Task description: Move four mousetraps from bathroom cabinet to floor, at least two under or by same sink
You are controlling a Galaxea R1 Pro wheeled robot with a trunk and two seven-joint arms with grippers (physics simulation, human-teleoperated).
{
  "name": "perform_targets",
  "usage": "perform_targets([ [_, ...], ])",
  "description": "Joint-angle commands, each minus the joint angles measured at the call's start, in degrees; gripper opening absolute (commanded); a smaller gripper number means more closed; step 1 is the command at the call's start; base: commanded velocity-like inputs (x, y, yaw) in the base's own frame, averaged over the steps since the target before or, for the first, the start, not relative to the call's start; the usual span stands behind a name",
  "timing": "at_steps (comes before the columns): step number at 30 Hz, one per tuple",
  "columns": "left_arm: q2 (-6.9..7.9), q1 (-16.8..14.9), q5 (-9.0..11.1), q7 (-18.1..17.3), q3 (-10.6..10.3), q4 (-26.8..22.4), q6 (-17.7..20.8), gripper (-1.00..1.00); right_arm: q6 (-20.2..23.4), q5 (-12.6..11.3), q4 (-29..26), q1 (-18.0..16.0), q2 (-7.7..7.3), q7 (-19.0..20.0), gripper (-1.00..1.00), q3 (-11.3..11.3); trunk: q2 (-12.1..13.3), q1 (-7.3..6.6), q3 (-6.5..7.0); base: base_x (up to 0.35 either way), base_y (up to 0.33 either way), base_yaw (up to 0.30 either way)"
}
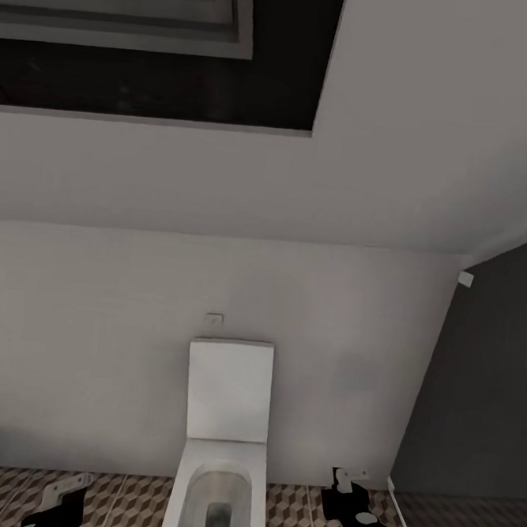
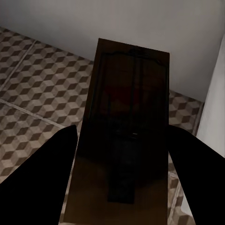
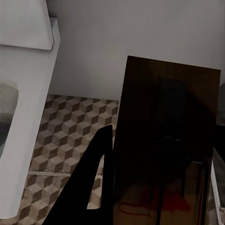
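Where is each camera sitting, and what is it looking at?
Head view: up on the robot's head, facing the toilet and wall; both grippers, left and right, show low down.
Left wrist view: on the left arm, looking along dark fingers at a held mousetrap above the floor.
Right wrist view: on the right arm, looking past a finger at another mousetrap, beside the toilet.
Shared: all views show the cube-patterned floor.
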Motion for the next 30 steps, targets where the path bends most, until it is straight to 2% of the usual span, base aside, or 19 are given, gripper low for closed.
perform_targets([
  [1, -0.03, -0.05, 0.34, -0.19, -0.42, 0.18, -0.21, -1.0, -0.43, -0.71, 0.26, -0.08, 0.05, 0.08, -1.0, 0.5, -0.05, 0.02, -0.03, 0.0, 0.0, 0.0],
  [5, -0.08, -0.05, 0.34, -0.25, -0.42, 0.18, -0.21, -1.0, -0.43, -0.71, 0.26, -0.08, 0.05, 0.09, -1.0, 0.5, -0.05, 0.02, -0.03, 0.0, 0.0, 0.0],
  [30, -0.12, -0.05, 0.34, -0.17, -0.42, 0.18, -0.21, -1.0, -0.43, -0.71, 0.26, -0.08, 0.05, 0.09, -1.0, 0.5, -10.08, 5.52, -4.51, 0.0, 0.0, 0.0],
])
